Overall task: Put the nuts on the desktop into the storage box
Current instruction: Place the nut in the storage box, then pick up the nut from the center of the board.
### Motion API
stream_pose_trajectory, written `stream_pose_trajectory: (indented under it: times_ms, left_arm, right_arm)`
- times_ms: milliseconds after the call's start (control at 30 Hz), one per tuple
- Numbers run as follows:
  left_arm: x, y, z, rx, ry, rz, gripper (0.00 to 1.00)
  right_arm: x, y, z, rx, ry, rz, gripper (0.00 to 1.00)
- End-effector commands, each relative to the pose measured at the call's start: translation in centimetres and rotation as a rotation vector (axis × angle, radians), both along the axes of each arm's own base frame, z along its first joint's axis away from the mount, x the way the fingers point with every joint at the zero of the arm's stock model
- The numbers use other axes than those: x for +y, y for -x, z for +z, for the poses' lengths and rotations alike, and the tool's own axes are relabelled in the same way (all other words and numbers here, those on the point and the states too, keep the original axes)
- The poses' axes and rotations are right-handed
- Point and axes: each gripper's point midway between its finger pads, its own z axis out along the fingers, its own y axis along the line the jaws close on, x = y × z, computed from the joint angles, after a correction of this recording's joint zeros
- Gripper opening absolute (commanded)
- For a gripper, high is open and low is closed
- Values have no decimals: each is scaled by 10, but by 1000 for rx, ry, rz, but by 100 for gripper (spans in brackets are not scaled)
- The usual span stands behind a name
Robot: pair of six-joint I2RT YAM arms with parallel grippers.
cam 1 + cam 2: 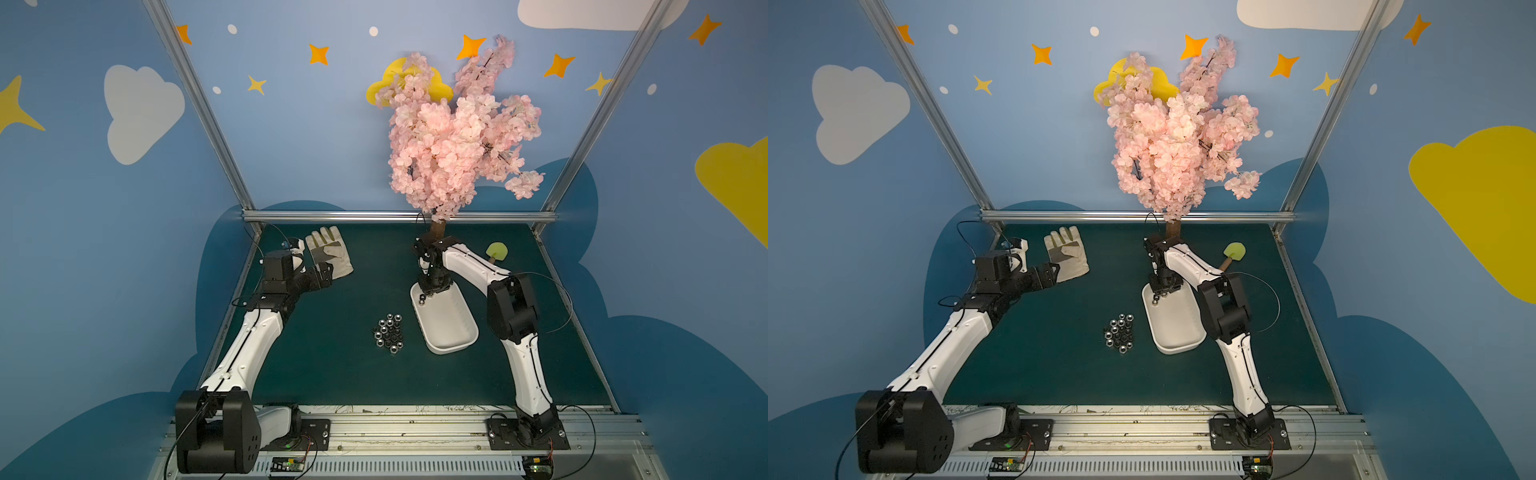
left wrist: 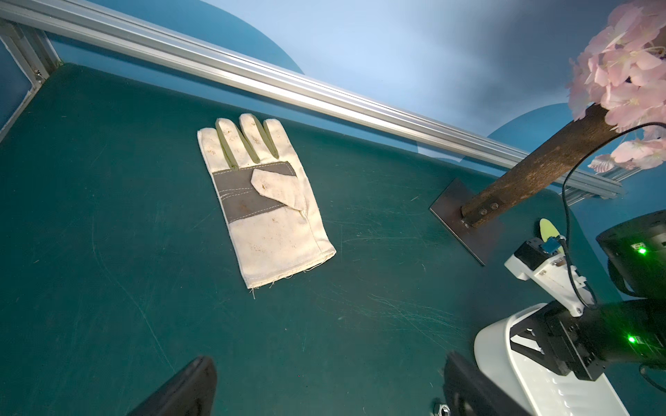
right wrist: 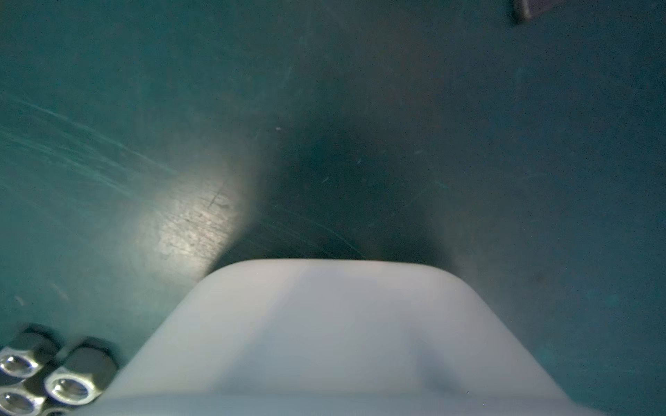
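Near half of the desktop, from my arm bases up to the nuts: open surface, free approach from either side. The nuts lie packed and touching. The storage box stands just beside them on my right, leaving only a narrow lane between cluster and rim. My right gripper occupies the box's far end. My right arm arches over the desktop on the box's right side. Behind the box, the tree trunk and its base plate block the far middle, and blossoms overhang there. The glove lies flat at far left, just beyond my left gripper, whose jaws stand wide apart. Between glove and trunk: open desktop.
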Motion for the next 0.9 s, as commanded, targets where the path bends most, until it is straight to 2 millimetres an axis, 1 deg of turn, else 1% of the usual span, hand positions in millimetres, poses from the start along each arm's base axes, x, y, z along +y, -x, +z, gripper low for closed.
stream_pose_trajectory:
  times_ms: [0,67,167,233,300,367,400,467,533,600,667,800,867]
  left_arm:
    - [4,1,15,-31,-24,5,100]
    - [4,1,14,-29,-24,6,100]
    - [3,0,13,-28,-15,2,100]
    - [1,-1,12,-27,-8,-2,100]
    - [2,0,12,-25,-9,-2,100]
    - [3,0,14,-31,-15,5,100]
    - [3,0,13,-29,-16,6,100]
    - [3,0,14,-31,-17,6,100]
    - [3,0,14,-31,-12,5,100]
    - [1,-1,13,-30,-7,0,100]
    - [1,-1,12,-29,-5,-1,100]
    - [2,0,17,-39,-13,3,100]
    - [3,0,18,-41,-17,5,100]
  right_arm:
    - [3,2,18,-15,0,17,46]
    - [6,4,33,-47,-9,25,46]
    - [16,12,65,-108,-46,42,46]
    - [30,21,86,-154,-87,78,46]
    - [48,34,102,-175,-135,128,46]
    - [68,46,111,-183,-174,180,46]
    - [78,53,112,-175,-188,203,46]
    - [98,63,109,-150,-218,245,46]
    - [113,70,99,-116,-218,266,46]
    - [122,74,84,-83,-200,275,46]
    - [128,74,70,-53,-175,272,46]
    - [133,72,41,5,-129,252,45]
    - [135,70,31,19,-113,248,45]
